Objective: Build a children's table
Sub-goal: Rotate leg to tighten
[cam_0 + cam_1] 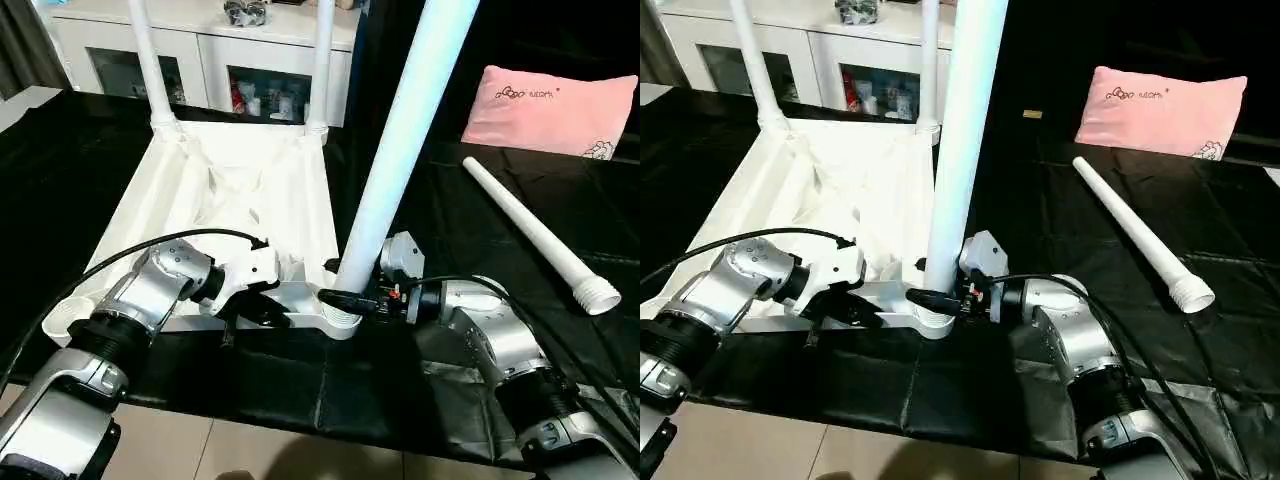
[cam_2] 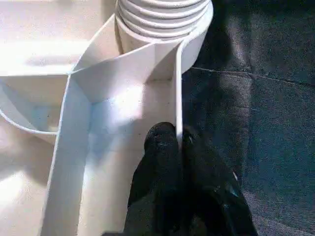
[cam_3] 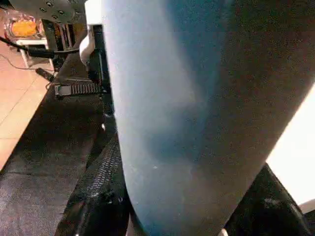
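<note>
Plastic tabletop [image 1: 250, 190] lies underside-up on the black-draped bench [image 1: 480, 220], light and stiff. Left gripper [image 2: 179, 147] jaws pinch its thin rim wall; right gripper [image 1: 345, 297] jaws clamp the smooth upright leg [image 1: 400, 150] low, beside its corner socket [image 1: 340, 322].

Both silver forearms reach inward from the near side, wrists bent toward each other. The left gripper [image 1: 262, 312] has its two black fingers [image 2: 165, 162] pressed together, pinching a thin white wall [image 2: 178, 105]. The right gripper [image 1: 352, 298] clasps the base of an upright white leg [image 1: 400, 140], one finger on either side.
</note>
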You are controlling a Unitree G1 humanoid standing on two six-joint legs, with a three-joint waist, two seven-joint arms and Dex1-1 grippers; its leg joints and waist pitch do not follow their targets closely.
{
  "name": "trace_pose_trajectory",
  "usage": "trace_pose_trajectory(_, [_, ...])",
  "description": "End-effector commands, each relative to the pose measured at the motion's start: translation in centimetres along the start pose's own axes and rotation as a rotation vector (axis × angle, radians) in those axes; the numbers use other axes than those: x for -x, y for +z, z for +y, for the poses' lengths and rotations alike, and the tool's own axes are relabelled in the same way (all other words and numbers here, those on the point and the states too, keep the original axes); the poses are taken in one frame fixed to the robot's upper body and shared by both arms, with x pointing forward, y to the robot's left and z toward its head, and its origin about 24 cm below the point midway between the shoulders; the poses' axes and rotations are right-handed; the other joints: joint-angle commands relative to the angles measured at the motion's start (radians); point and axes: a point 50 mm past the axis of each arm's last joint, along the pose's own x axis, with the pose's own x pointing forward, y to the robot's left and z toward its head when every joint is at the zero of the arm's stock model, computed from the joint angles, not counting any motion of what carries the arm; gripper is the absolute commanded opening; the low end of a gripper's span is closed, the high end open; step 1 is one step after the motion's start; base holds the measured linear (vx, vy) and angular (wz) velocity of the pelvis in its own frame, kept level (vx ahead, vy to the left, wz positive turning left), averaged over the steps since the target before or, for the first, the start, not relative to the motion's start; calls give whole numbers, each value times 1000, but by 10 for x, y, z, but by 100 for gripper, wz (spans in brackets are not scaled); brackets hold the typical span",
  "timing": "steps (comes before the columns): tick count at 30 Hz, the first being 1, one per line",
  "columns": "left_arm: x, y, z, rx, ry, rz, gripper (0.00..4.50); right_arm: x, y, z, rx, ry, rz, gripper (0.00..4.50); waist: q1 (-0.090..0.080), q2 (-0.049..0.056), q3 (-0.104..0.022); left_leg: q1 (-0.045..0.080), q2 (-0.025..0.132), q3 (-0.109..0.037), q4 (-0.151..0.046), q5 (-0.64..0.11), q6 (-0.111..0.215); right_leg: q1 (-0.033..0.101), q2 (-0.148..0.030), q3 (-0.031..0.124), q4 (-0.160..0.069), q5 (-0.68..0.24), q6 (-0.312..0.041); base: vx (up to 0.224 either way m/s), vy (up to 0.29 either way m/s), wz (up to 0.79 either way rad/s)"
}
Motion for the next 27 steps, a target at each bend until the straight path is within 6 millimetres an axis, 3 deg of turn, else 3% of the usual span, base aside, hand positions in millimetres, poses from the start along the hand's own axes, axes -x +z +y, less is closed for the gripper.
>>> trace_pose_trajectory(1, [2, 21, 9, -73, 34, -31, 0, -10, -41, 27, -145, 127, 157, 191, -9, 13, -41, 9, 40, -6, -92, -355, -15, 24, -83, 52, -96, -360, -185, 0, 0, 0])
trace_pose_trajectory(7, [4, 22, 13, -20, 81, -64, 0, -11, -39, 20, -152, 43, 150, 191, -10, 14, -38, 10, 40, -8, -95, -370, -21, 21, -85, 53, -100, -403, -175, 0, 0, 0])
trace_pose_trajectory(9, [10, 22, 20, 69, 196, -120, 0, -11, -38, 2, -169, -146, 147, 191, -15, 15, -36, 13, 38, -10, -95, -395, -32, 15, -86, 52, -104, -460, -167, 0, 0, 0])
trace_pose_trajectory(11, [13, 21, 21, 89, 227, -130, 0, -11, -38, -2, -177, -190, 145, 191, -23, 13, -37, 9, 36, -13, -95, -394, -37, 17, -88, 50, -107, -504, -149, 0, 0, 0])
trace_pose_trajectory(13, [22, 18, 23, 183, 354, -165, 0, -13, -38, -18, -206, -349, 158, 191, -29, 5, -37, 7, 40, -14, -96, -389, -39, 15, -91, 50, -105, -509, -147, 0, 0, 0])
trace_pose_trajectory(14, [23, 19, 22, 205, 379, -178, 0, -14, -38, -22, -223, -398, 166, 191, -39, 6, -37, -3, 38, -19, -98, -376, -43, 21, -90, 46, -101, -497, -152, 0, 0, 0])
trace_pose_trajectory(15, [22, 20, 20, 219, 390, -188, 0, -16, -39, -25, -237, -432, 174, 191, -43, -4, -38, -7, 39, -18, -100, -367, -44, 23, -90, 46, -102, -493, -149, 0, 0, 0])
trace_pose_trajectory(17, [21, 22, 18, 234, 399, -201, 0, -18, -40, -27, -254, -471, 184, 191, -57, 3, -45, -15, 38, -17, -96, -317, -41, 27, -88, 47, -92, -399, -166, 0, 0, 0])
trace_pose_trajectory(18, [19, 26, 14, 244, 401, -215, 0, -21, -41, -31, -278, -529, 196, 191, -61, 0, -44, -17, 35, -12, -93, -289, -29, 26, -80, 46, -92, -342, -174, 0, 0, 0])
trace_pose_trajectory(19, [19, 26, 14, 245, 401, -215, 0, -21, -41, -31, -280, -534, 197, 191, -62, -11, -46, -15, 38, -9, -92, -277, -26, 26, -82, 48, -88, -309, -185, 0, 0, 0])
trace_pose_trajectory(20, [15, 31, 10, 249, 398, -222, 0, -23, -41, -35, -297, -587, 210, 191, -64, -16, -43, -22, 34, -9, -91, -246, -15, 32, -82, 46, -82, -293, -192, 0, 0, 0])
trace_pose_trajectory(21, [11, 35, 7, 253, 395, -224, 0, -25, -41, -38, -310, -636, 219, 191, -64, -10, -49, -16, 32, -3, -86, -217, -10, 29, -80, 49, -82, -253, -199, 0, 0, 0])
trace_pose_trajectory(22, [8, 39, 4, 258, 392, -227, 0, -27, -40, -40, -338, -673, 216, 191, -66, -19, -51, -16, 35, -1, -84, -197, -6, 32, -81, 49, -79, -220, -206, 0, 0, 0])
trace_pose_trajectory(23, [5, 42, 2, 262, 390, -230, 0, -27, -40, -42, -363, -697, 214, 191, -68, -17, -52, -20, 33, 1, -84, -152, -1, 37, -79, 48, -72, -159, -218, 0, 0, 0])
trace_pose_trajectory(27, [0, 49, 0, 285, 401, -229, 0, -28, -42, -45, -393, -754, 239, 191, -71, -16, -52, -14, 33, 8, -80, -112, 17, 37, -72, 45, -68, -65, -240, 0, 0, 0])
